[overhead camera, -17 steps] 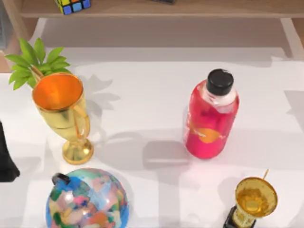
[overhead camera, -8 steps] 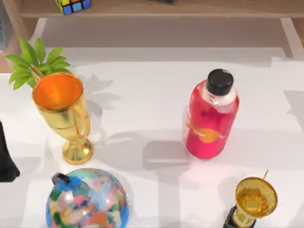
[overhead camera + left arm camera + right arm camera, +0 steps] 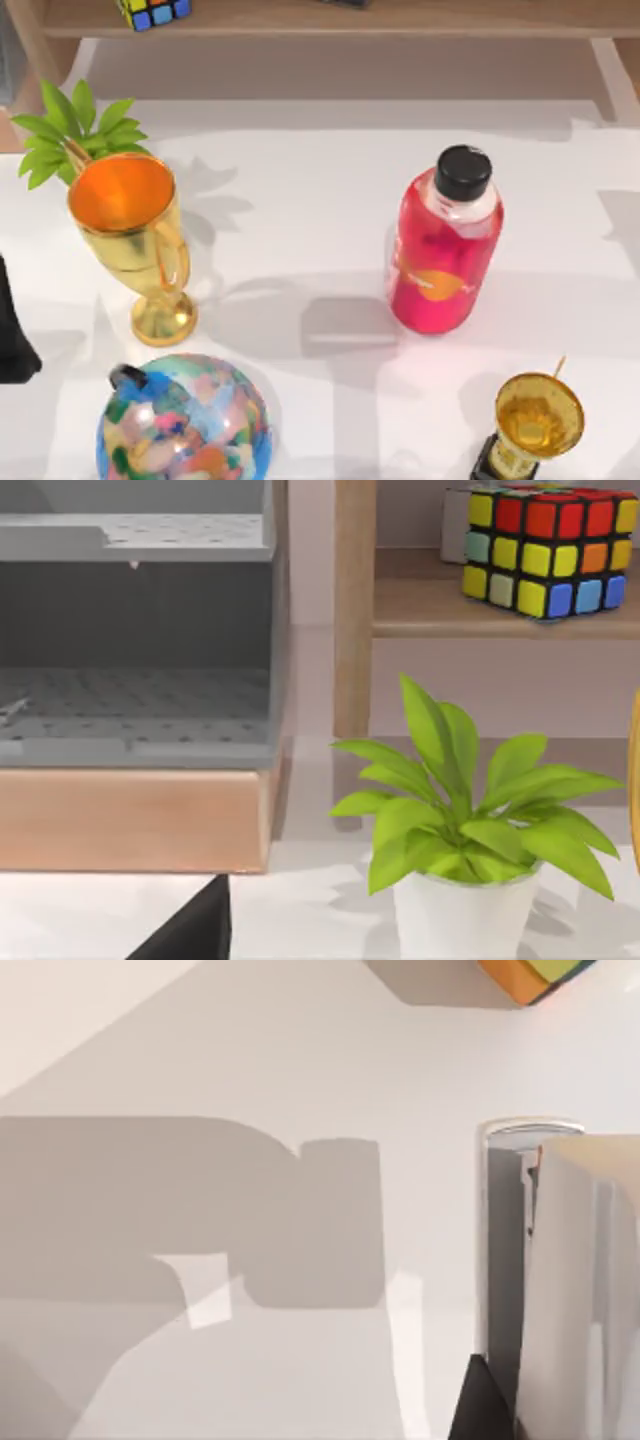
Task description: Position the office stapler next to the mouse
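Note:
The office stapler point(image 3: 505, 1240), a slim pale-grey and white piece with a rounded end, shows close up in the right wrist view, over the white table. A dark part of my right gripper point(image 3: 482, 1407) lies right against its near end. Whether it is held I cannot tell. A broad grey shadow falls on the table beside it. The mouse is out of view. My left gripper point(image 3: 12, 342) is parked at the table's left edge, its dark tip point(image 3: 190, 932) low in the left wrist view.
A gold cup point(image 3: 130, 235), a potted plant point(image 3: 75, 130) and a colourful globe point(image 3: 185, 420) stand on the left. A black-capped red bottle point(image 3: 445, 250) and a small gold trophy point(image 3: 535, 420) stand on the right. A puzzle cube point(image 3: 152, 10) sits on the back shelf.

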Controlling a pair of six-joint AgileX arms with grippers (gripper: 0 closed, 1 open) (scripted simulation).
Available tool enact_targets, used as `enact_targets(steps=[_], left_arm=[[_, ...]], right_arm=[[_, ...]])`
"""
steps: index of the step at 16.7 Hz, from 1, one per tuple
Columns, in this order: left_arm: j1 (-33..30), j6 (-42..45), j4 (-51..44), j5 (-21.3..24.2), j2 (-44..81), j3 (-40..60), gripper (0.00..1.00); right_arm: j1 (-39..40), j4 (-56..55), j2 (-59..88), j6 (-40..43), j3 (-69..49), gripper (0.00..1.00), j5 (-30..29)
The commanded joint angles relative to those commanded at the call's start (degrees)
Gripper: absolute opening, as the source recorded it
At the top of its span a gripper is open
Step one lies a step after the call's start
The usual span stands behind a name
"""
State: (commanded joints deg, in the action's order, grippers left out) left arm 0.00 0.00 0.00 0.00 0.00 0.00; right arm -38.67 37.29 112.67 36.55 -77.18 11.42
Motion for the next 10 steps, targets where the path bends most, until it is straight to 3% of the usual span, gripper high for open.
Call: enact_targets(steps=[9, 10], left_arm=[[0.0, 0.0, 0.0, 0.0, 0.0, 0.0, 1.00], [0.0, 0.0, 0.0, 0.0, 0.0, 0.0, 1.00]], right_arm=[[0.4, -0.2, 2.5, -0.1, 1.9, 0.00, -0.3], [0.4, -0.2, 2.5, -0.1, 1.9, 0.08, -0.3]])
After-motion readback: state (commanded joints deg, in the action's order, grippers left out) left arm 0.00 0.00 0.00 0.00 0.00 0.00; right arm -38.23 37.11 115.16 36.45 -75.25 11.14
